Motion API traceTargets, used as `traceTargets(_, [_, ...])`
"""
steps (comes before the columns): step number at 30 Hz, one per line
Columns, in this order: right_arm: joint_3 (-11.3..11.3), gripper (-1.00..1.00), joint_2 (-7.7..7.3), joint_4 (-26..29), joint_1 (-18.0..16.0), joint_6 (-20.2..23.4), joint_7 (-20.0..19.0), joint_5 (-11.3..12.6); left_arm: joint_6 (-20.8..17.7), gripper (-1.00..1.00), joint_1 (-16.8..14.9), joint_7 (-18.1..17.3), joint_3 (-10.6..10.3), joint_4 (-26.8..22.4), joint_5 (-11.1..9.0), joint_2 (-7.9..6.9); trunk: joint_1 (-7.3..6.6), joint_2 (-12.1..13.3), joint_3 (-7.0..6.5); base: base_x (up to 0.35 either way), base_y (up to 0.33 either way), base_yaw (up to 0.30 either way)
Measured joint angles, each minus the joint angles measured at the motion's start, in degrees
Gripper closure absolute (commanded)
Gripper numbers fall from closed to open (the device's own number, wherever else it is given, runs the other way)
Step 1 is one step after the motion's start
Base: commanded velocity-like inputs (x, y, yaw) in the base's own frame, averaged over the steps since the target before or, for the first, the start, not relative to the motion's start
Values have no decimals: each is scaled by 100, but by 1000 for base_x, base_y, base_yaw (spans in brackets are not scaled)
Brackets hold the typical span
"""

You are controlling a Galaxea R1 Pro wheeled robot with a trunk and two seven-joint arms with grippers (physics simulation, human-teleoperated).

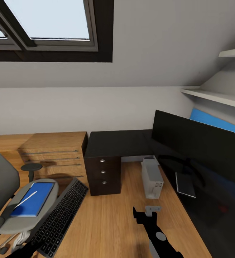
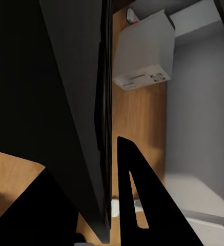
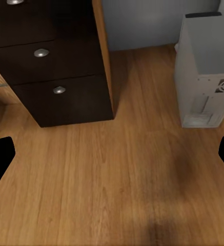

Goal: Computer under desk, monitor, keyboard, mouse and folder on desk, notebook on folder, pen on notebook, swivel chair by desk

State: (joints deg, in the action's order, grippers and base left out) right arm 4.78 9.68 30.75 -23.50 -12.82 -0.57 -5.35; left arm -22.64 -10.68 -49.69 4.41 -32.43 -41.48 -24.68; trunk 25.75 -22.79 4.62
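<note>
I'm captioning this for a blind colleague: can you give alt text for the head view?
A black keyboard is held up beside a grey swivel chair, whose seat carries a blue folder with a whitish pen on it. Beyond stand a black desk with a monitor, and a grey computer on the floor.

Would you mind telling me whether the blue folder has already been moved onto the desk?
No, the folder lies on the swivel chair seat with the pen on it.

your right arm (image 1: 157, 234) is mostly matte black with a round grey cap on one joint and a small light grey bracket near the wrist, and the gripper fingers (image 2: 135, 205) on your left look like flat black wedges with a narrow slot.
</note>
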Motion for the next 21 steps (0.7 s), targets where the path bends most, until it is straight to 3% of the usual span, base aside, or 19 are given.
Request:
traceTargets(10, [15, -100, -8, 17, 0, 16, 5, -1, -45, 100, 0, 1, -7, -78, 2, 18, 0, 0, 0, 0, 0, 0])
traceTargets(14, [22, -100, -2, 32, -3, 132, 14, 6, -65, 100, -2, 24, 7, -427, -13, -34, 0, 0, -1, 0, 0, 0])
traceTargets(16, [22, -100, 4, 96, -9, 396, 15, 8, -70, 100, -2, 77, 10, -621, -3, -108, 0, 0, -1, 0, 0, 0])
traceTargets(19, [27, -100, 7, 536, -21, 1120, 0, 16, -111, 100, -1, 223, 7, -897, 15, -215, 0, 0, -1, 0, 0, 0])
traceTargets(21, [33, -100, 9, 870, -26, 1509, -7, 34, -348, 100, 2, 376, 5, -1020, 42, -293, 0, 0, -1, 0, 0, 0])
